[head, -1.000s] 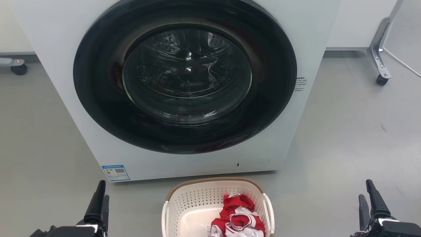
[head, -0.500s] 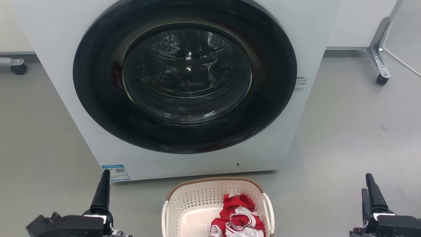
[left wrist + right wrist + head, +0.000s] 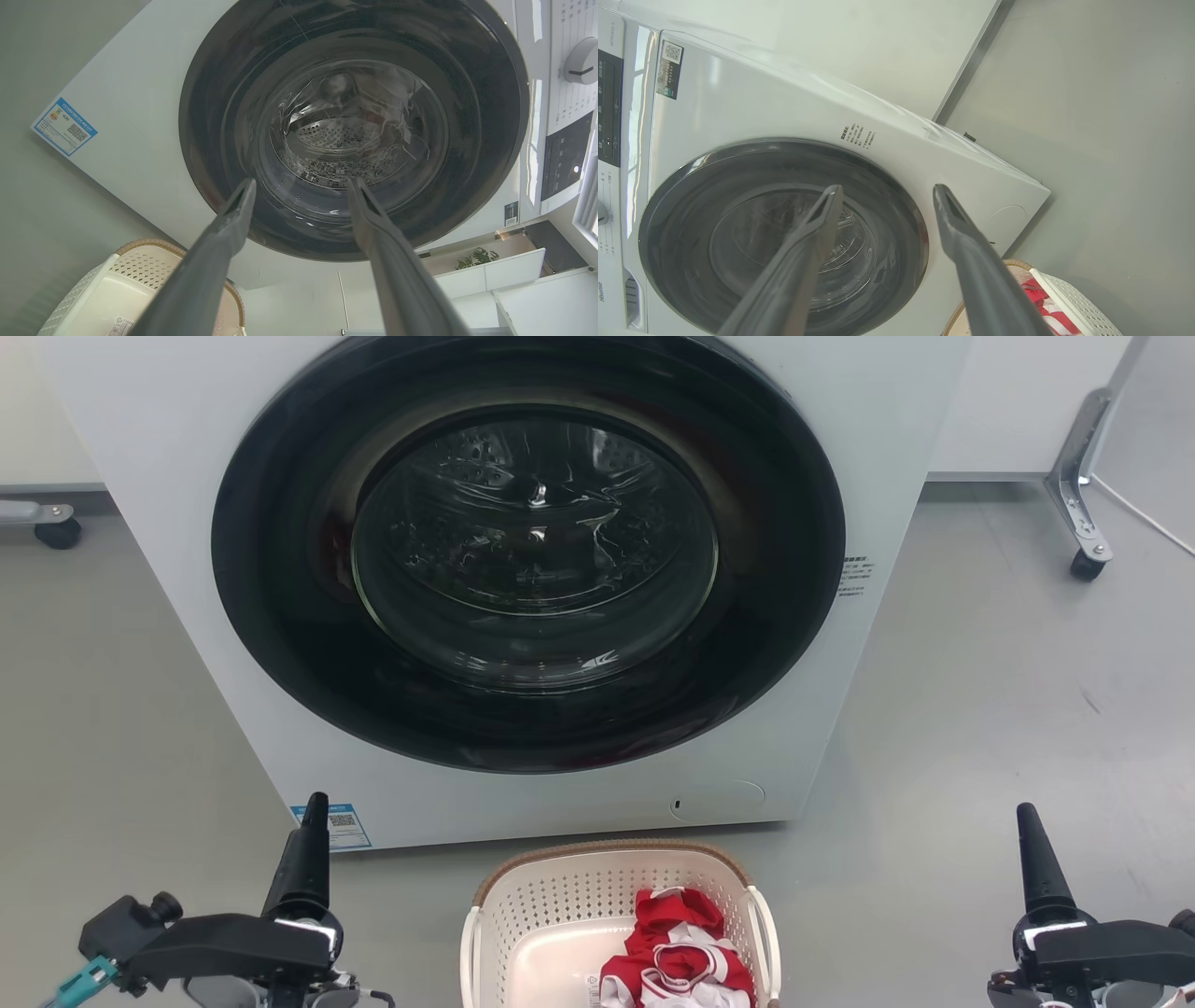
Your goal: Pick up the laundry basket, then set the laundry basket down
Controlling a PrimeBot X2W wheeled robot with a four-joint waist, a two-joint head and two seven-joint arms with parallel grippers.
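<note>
The laundry basket (image 3: 560, 915), cream-white and perforated with a brown woven-look rim, stands on the grey floor just in front of the washer, at the bottom centre of the head view. A red-and-white garment (image 3: 677, 952) lies in its right half. My left gripper (image 3: 316, 803) is to the basket's left and my right gripper (image 3: 1025, 812) far to its right, both above the floor and apart from it. In the wrist views the left gripper (image 3: 301, 182) and right gripper (image 3: 887, 186) stand open and empty. Part of the basket (image 3: 135, 266) shows at the lower left there, and the basket's corner (image 3: 1083, 303) at the lower right.
The white front-loading washer (image 3: 140, 476) with its dark round glass door (image 3: 532, 551) shut rises right behind the basket. A metal leg on a caster (image 3: 1083, 523) stands at the far right, another caster (image 3: 56, 532) at the far left. Grey floor lies on both sides.
Both grippers have moved up the head view toward the washer and rolled, so each pair of fingers now shows edge on as one. The basket has not moved.
</note>
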